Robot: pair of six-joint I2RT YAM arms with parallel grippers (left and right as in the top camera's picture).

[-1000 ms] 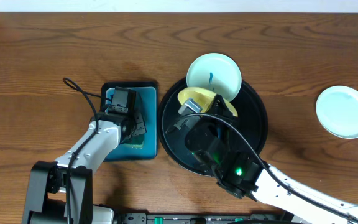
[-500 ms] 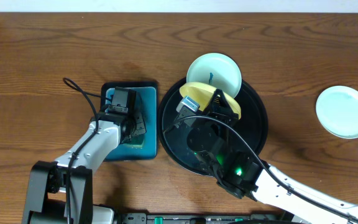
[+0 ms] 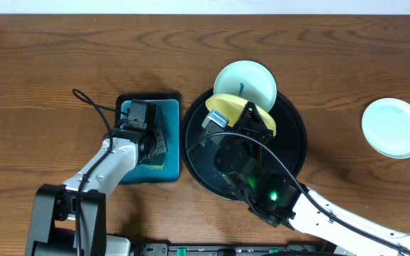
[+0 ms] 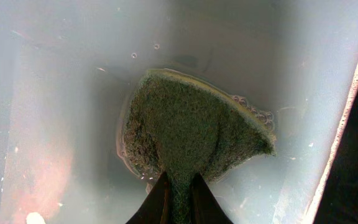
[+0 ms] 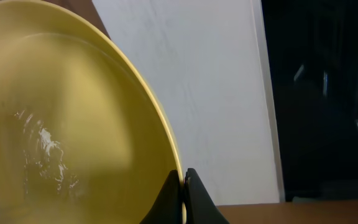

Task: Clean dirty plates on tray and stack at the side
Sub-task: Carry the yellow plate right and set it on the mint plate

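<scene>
The round black tray [image 3: 294,142] sits at the table's centre. My right gripper [image 5: 184,186] is shut on the rim of the pale yellow plate [image 5: 61,130], holding it tilted above the tray; it also shows in the overhead view [image 3: 226,108]. A mint-white plate with a blue mark [image 3: 251,82] leans on the tray's far rim; a straight-edged white surface shows behind the yellow plate in the right wrist view [image 5: 210,87]. Another mint-white plate [image 3: 394,127] lies on the table at the right. My left gripper [image 4: 179,196] is shut on a green sponge [image 4: 191,134].
The teal rectangular tray [image 3: 168,135] with a black rim stands left of the black tray; it holds water, and the sponge rests in it [image 4: 55,112]. A black cable [image 3: 91,103] loops over the table beside the left arm.
The right gripper has lifted the yellow plate slightly and shifted it toward the far side of the tray. The left arm has not moved.
</scene>
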